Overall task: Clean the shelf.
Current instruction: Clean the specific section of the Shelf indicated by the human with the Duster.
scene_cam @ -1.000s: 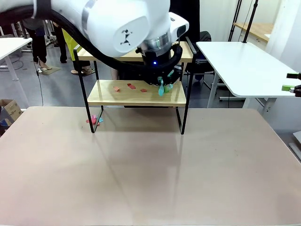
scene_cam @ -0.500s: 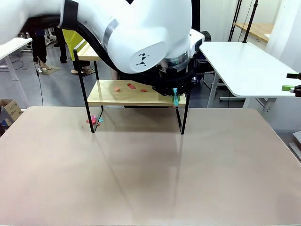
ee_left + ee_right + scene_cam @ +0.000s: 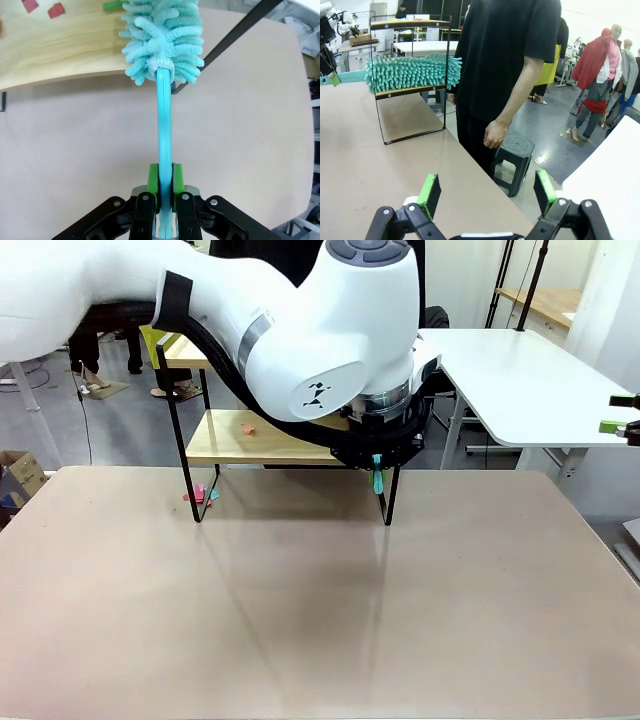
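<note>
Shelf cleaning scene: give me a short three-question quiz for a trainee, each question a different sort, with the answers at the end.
1. True or false: the left claw is shut on the handle of the teal duster.
2. Multiple choice: in the left wrist view, the red scraps lie on A) a wooden board of the shelf, B) the beige tabletop, C) the black stool.
3. Fill in the blank: the right claw is ___ and holds nothing.

Key: 1 true; 2 A; 3 open.
</note>
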`<state>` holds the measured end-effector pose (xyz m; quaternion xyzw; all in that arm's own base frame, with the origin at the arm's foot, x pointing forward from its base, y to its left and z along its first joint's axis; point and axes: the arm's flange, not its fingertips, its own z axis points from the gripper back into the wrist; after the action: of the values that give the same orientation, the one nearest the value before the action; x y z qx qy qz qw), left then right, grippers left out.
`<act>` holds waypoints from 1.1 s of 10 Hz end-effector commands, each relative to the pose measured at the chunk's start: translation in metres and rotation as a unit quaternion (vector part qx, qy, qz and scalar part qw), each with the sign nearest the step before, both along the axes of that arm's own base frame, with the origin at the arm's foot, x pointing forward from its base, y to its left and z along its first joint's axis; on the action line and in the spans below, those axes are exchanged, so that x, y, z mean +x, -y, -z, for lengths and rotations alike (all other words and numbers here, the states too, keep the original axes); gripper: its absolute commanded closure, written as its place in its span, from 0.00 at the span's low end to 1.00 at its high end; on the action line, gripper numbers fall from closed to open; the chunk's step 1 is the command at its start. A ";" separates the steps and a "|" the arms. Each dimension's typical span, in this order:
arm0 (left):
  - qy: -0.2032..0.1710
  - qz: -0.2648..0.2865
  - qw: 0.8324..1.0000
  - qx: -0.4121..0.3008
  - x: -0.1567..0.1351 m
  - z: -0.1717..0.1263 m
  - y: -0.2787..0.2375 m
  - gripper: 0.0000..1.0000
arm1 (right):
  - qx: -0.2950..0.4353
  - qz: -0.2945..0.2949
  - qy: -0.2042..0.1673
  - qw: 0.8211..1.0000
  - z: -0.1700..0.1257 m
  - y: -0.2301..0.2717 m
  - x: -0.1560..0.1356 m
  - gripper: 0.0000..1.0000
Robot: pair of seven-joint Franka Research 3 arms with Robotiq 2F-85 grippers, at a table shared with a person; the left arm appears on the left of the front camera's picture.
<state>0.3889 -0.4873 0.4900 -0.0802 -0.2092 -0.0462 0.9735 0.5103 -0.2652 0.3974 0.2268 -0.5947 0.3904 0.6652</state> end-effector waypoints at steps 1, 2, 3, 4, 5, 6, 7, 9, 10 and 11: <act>-0.010 -0.064 0.998 0.008 0.006 -0.008 -0.011 0.87 | -0.007 0.006 -0.007 1.000 -0.007 -0.005 0.000 0.00; 0.000 0.000 1.000 0.000 0.000 0.000 0.000 0.87 | -0.007 0.006 -0.007 1.000 -0.007 -0.005 0.000 0.00; -0.005 -0.017 1.000 0.004 0.005 0.000 -0.005 0.87 | -0.007 0.006 -0.007 1.000 -0.007 -0.005 0.000 0.00; -0.029 0.000 0.999 0.021 0.009 0.001 -0.010 0.87 | -0.007 0.006 -0.007 1.000 -0.007 -0.005 0.000 0.00; -0.047 -0.006 0.998 0.032 0.013 0.002 -0.021 0.87 | -0.007 0.006 -0.007 1.000 -0.007 -0.005 0.000 0.00; -0.055 -0.014 0.998 0.041 0.015 0.000 -0.032 0.87 | -0.007 0.006 -0.007 1.000 -0.007 -0.005 0.000 0.00; -0.062 -0.025 0.996 0.050 0.016 -0.001 -0.045 0.87 | -0.007 0.006 -0.007 1.000 -0.007 -0.005 0.000 0.00; -0.076 -0.053 0.993 0.073 0.018 -0.003 -0.075 0.87 | -0.007 0.006 -0.007 1.000 -0.007 -0.005 0.000 0.00; -0.085 -0.053 0.991 0.087 0.018 -0.002 -0.086 0.87 | -0.007 0.006 -0.007 1.000 -0.007 -0.005 0.000 0.00; -0.097 -0.049 0.989 0.100 0.018 0.003 -0.095 0.87 | -0.007 0.006 -0.007 1.000 -0.007 -0.005 0.000 0.00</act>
<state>0.4162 -0.4059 0.4924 0.0169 -0.1323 -0.0004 0.9911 0.5103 -0.2650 0.3974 0.2269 -0.5947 0.3905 0.6651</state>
